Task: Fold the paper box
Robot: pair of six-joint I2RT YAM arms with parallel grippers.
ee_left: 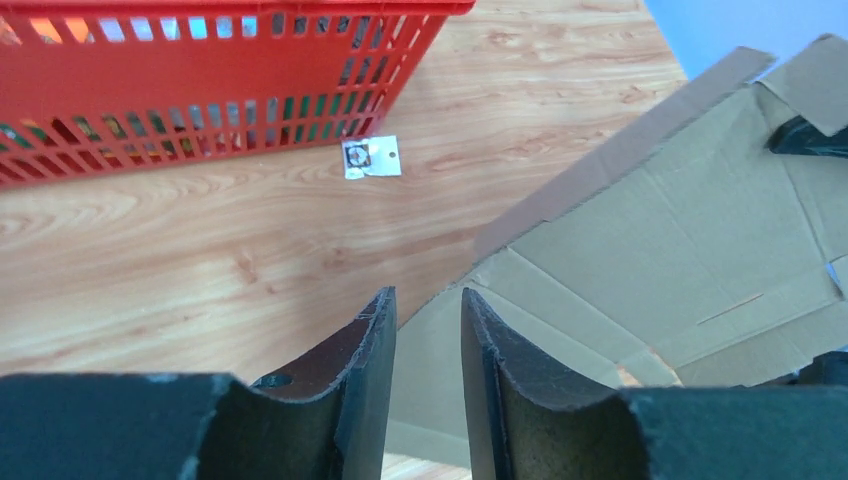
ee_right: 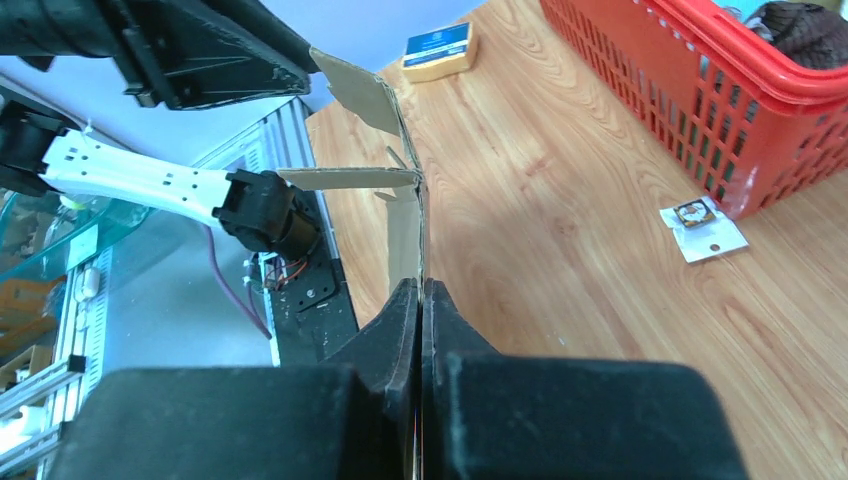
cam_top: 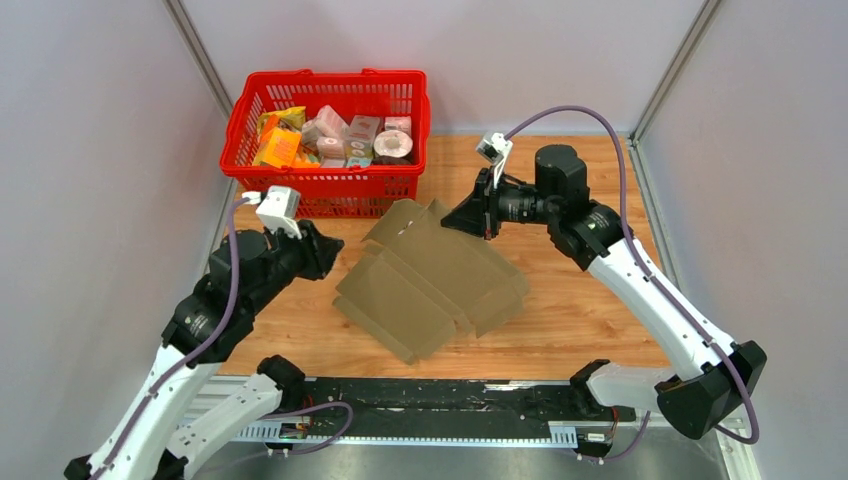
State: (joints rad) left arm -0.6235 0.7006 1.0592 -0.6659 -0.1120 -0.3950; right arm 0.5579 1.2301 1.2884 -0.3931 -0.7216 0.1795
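Note:
The paper box (cam_top: 430, 275) is a plain brown cardboard sheet with flaps, lying partly raised in the middle of the wooden table. My right gripper (cam_top: 468, 215) is shut on its far right edge and holds that edge up. In the right wrist view the cardboard (ee_right: 410, 220) runs edge-on out of the closed gripper (ee_right: 420, 285). My left gripper (cam_top: 325, 250) is open, just off the sheet's left edge. In the left wrist view the cardboard (ee_left: 680, 230) lies ahead and to the right, showing beyond the gap of the gripper (ee_left: 428, 300); nothing is gripped.
A red basket (cam_top: 330, 185) of groceries stands at the far left, close behind the sheet; it also shows in the left wrist view (ee_left: 200, 110). A small white tag (ee_left: 371, 157) lies on the wood before it. A blue-and-tan packet (ee_right: 438, 50) lies on the table. A black rail (cam_top: 430, 400) runs along the near edge.

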